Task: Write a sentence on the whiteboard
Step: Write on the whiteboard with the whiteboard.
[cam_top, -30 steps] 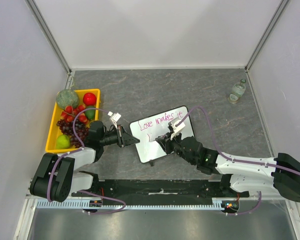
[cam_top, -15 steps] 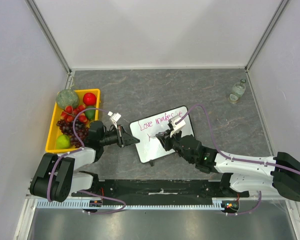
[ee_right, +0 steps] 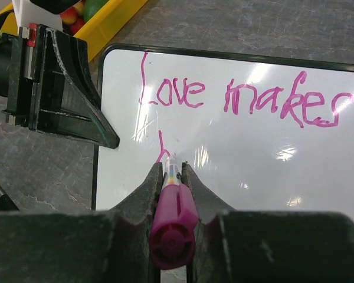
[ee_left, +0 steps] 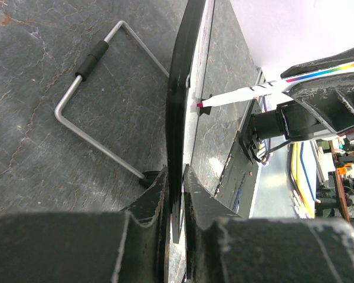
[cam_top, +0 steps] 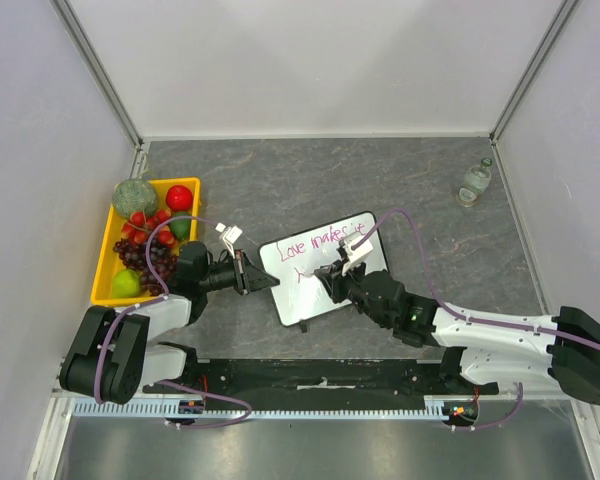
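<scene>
Grey stone-patterned counter (cam_top: 280,180) carries the whiteboard (cam_top: 315,295), which sits near the front edge between the two arms, turned at an angle. The left claw (cam_top: 268,282) is clamped on the board's left edge; its wrist view shows both fingers pinching the black frame edge-on, with a bent wire stand (ee_left: 94,100) behind the board. The right claw (cam_top: 332,280) is closed tight on a pink marker (ee_right: 172,218), its cap end toward the camera. The marker's tip touches the board just below the "L". The sentence (ee_right: 242,100) runs along the top of the board in pink and reads "Love makes"; more letters follow in the overhead view, too small to read. A second line has only a short stroke, right at the marker tip. A yellow tray (cam_top: 105,250) of fruit (cam_top: 145,235) sits at the left, close behind the left arm. A small bottle (cam_top: 475,182) stands well apart, near the right wall.
</scene>
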